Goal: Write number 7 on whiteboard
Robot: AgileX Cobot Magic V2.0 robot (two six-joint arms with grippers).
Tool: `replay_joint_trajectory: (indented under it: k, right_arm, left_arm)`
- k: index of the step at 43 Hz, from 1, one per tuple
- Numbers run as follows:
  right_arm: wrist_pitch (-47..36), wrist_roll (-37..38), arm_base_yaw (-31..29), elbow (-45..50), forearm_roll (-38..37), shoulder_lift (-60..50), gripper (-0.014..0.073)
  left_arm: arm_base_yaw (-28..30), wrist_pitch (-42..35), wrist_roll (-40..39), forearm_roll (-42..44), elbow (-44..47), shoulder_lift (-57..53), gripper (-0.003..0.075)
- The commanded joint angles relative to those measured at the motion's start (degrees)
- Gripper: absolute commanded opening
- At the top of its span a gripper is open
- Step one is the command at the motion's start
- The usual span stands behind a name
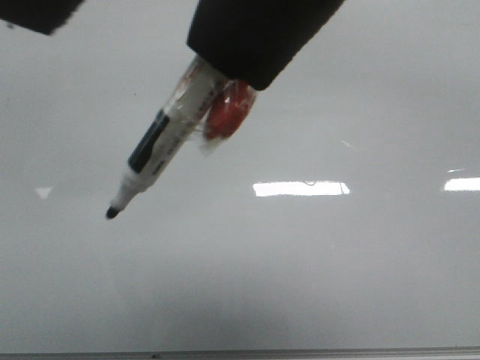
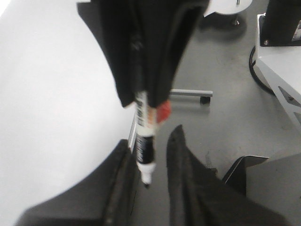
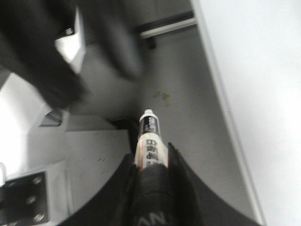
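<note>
One marker (image 1: 161, 154) is sitting nearest the front camera, clenched in the right pincer (image 1: 255, 37), which is coming in from the top of frame. Marker is pointing down-left, cap off, black tip (image 1: 112, 213) hanging in front of the whiteboard (image 1: 315, 277); can't tell if the tip is touching the surface. Something red (image 1: 229, 111) under clear wrap is sitting against the marker barrel just below the pincer.

Right wrist view is showing both pads clamping the marker (image 3: 149, 141) barrel, white body with a black band, tip sticking out past the fingers (image 3: 176, 174).

Left pincer (image 2: 149, 181) is standing released, jaws apart with nothing gripped. Its camera is looking through the gap at the marker (image 2: 143, 141) hanging from the right pincer (image 2: 146, 47) opposite. In the front view only a dark corner (image 1: 37, 15) is showing top-left, likely the left arm.

Behind it all, the whiteboard is filling the front view, glossy pale grey, metal strip (image 1: 240, 354) along the bottom edge, bright light reflections (image 1: 300, 188) mid-board. No marker line visible on it, so number 7 isn't written yet.
</note>
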Motion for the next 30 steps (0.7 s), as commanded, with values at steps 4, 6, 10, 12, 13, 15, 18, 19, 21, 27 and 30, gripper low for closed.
replay_joint_trajectory:
  k: [4,6,10,12,13,15,18,19,21,27,30]
  right_arm:
    - [-14.6,2.1,-5.2,5.3,2.1,-5.5,-0.006]
    - [-18.8,2.2,-6.6,7.8,3.2,-6.9,-0.006]
    - [-27.8,2.2,-8.4,12.4,6.1,-9.3,-0.006]
    - [-32.0,2.2,-8.5,14.7,8.1,-9.9,-0.006]
    - [-33.9,2.2,-8.5,15.6,9.1,-9.9,-0.006]
    - [-35.4,2.2,-8.5,16.4,10.9,-9.8,-0.006]
    - [-36.4,2.0,-8.4,16.3,12.6,-8.7,-0.006]
    - [-36.8,1.9,-8.4,16.1,12.7,-8.4,-0.006]
    - [-36.9,1.8,-8.4,15.0,12.7,-6.8,-0.006]
    - [-37.8,1.7,-8.4,7.6,12.7,0.6,-0.006]
    - [-37.6,1.4,-8.4,3.0,12.7,5.3,-0.006]
  left_arm:
    - [0.7,-4.3,-1.8,-1.7,5.8,-13.0,-0.0021]
    - [0.7,-5.7,-4.0,-1.7,7.9,-17.7,-0.002]
    - [0.7,-8.5,-6.7,-1.7,11.7,-24.8,-0.002]
    - [0.7,-10.1,-8.1,-1.7,13.6,-28.6,-0.002]
    - [0.7,-10.6,-9.0,-1.7,14.3,-30.3,-0.002]
    - [0.7,-11.4,-9.8,-1.7,15.6,-32.8,-0.002]
    - [0.7,-11.4,-10.4,-1.9,16.7,-35.7,-0.002]
    - [0.7,-11.4,-10.4,-2.2,16.7,-36.5,-0.002]
    - [0.7,-11.4,-10.4,-2.3,16.9,-37.3,-0.002]
    - [0.7,-11.6,-10.4,-2.3,16.9,-37.3,-0.002]
    - [0.7,-11.6,-10.4,-2.3,16.9,-37.3,-0.002]
